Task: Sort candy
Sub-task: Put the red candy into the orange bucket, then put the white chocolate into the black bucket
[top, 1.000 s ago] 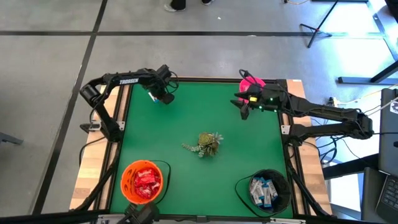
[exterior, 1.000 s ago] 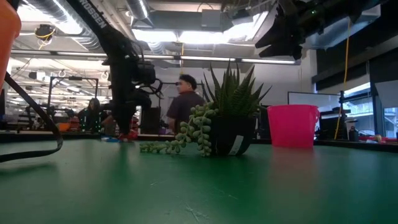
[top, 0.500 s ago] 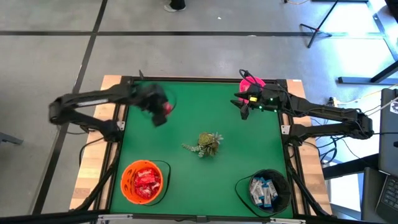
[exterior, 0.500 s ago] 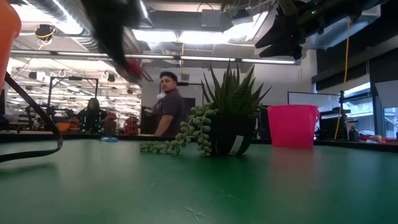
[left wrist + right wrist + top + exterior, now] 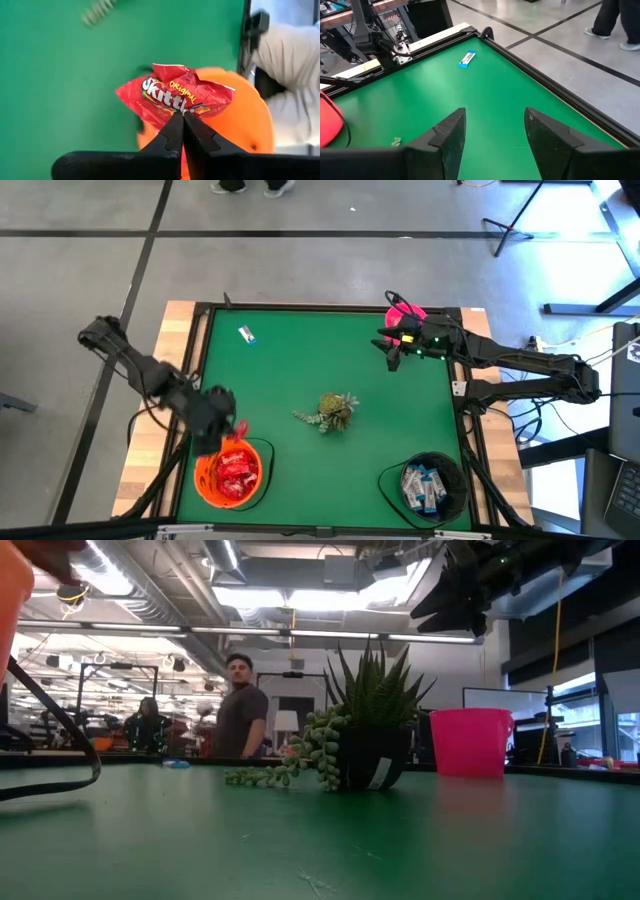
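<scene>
My left gripper (image 5: 228,432) is shut on a red candy packet (image 5: 175,94) and hovers over the far rim of the orange bowl (image 5: 205,480), which holds more red packets (image 5: 234,473). One white-and-blue candy (image 5: 246,334) lies flat on the green table near its far left corner; it also shows in the right wrist view (image 5: 467,59). My right gripper (image 5: 390,352) hangs open above the far right of the table, next to the pink cup (image 5: 405,311), with nothing between its fingers (image 5: 451,134). My left gripper pinches the crumpled red packet by one edge (image 5: 178,108) between its two shut fingertips (image 5: 172,131). The fingers slant downward. The packet sticks out beyond the tips, lifted clear of the table, over the orange bowl's rim (image 5: 250,107).
A potted plant with a trailing green sprig (image 5: 330,411) stands mid-table. A black bowl (image 5: 452,502) with white-and-blue packets sits at the near right. A raised black frame (image 5: 555,90) edges the table. A person (image 5: 238,705) stands in the room beyond.
My left gripper has risen from the table's far left corner and swung toward the near left with the red packet, turning as it went. It now hangs over the orange bowl. The white-and-blue candy has stayed where it lay.
</scene>
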Controlling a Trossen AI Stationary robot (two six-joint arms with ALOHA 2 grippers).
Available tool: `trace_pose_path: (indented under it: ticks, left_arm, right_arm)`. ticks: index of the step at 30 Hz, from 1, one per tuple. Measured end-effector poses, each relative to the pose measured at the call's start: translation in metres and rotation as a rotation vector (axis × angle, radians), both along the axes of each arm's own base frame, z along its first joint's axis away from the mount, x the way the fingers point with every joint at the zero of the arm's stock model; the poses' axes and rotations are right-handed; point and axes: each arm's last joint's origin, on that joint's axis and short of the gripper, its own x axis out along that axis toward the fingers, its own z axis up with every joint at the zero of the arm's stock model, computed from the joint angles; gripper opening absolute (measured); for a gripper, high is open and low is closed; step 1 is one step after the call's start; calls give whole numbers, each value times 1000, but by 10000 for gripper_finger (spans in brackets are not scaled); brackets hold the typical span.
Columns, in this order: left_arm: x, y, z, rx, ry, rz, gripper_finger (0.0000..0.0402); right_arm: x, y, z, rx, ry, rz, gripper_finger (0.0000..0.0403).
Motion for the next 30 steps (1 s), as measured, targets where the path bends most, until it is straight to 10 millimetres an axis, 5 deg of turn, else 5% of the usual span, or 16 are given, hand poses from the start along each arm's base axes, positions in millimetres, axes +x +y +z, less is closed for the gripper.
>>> trace_pose_path:
  ticks: [11,15,30]
  left_arm:
    - [14,-55,-8,-97,161,-30,0]
    - [16,-57,-10,-106,176,-38,10]
    - [18,-43,-12,-20,189,8,145]
  right_arm:
    - [1,-1,3,-12,-25,-12,198]
    - [2,-1,4,-16,-39,-12,198]
    - [2,-1,3,-11,-30,-4,198]
